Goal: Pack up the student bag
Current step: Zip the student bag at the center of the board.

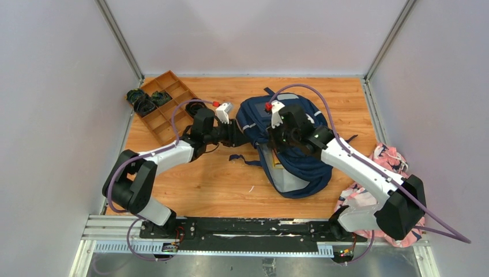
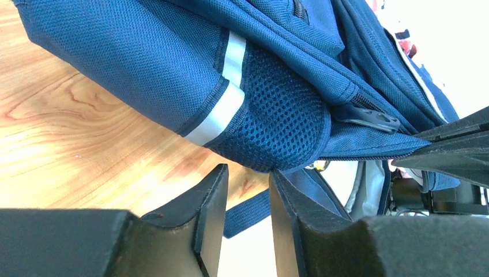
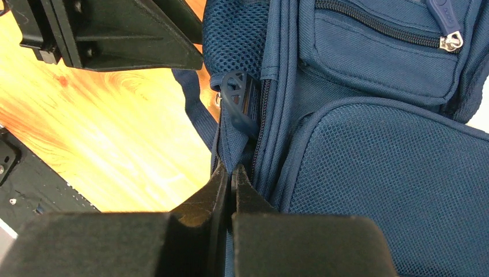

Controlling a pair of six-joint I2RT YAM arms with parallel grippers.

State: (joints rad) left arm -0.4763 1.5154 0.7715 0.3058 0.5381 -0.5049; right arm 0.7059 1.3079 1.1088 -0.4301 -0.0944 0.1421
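- Risk, right side: the right gripper [image 3: 232, 173] has its jaws all but closed on a thin fold of fabric beside the main zip, just below the zip pull [image 3: 237, 101]. The hold looks shallow, at the very fingertips. A firm pull could strip the fold out of the pinch.
- Risk, zip: the pinch is on cloth, not on the pull. Tugging here may drag the whole bag instead of parting the opening.
- Risk, left side: the left gripper [image 2: 248, 176] stands narrow, with a small gap and nothing between the jaws. It sits just under the mesh side pocket [image 2: 277, 124] and is not seen to restrain it. With no counter-hold, the bag could slide on the smooth wooden table [image 1: 219, 184].
- Risk, snagging: a loose strap [image 2: 245, 213] lies behind the left jaws. Open mesh is just beside both sets of fingers, and either could catch a fingertip.
- Risk, crowding: both grippers work near each other at one flank of the bag, so contact between them is possible.
- Condition: the student bag [image 1: 311, 164] lies flat at mid-table between the two arms. It is slumped and soft, in navy weave with a pale reflective stripe [image 2: 222, 112].
- Its mouth faces the near edge and shows light lining, so it is judged partly open.
- The front pocket zip [image 3: 450, 40] is closed.
- Nothing is seen going in, but a yellow item already lies inside, so packing is judged begun.
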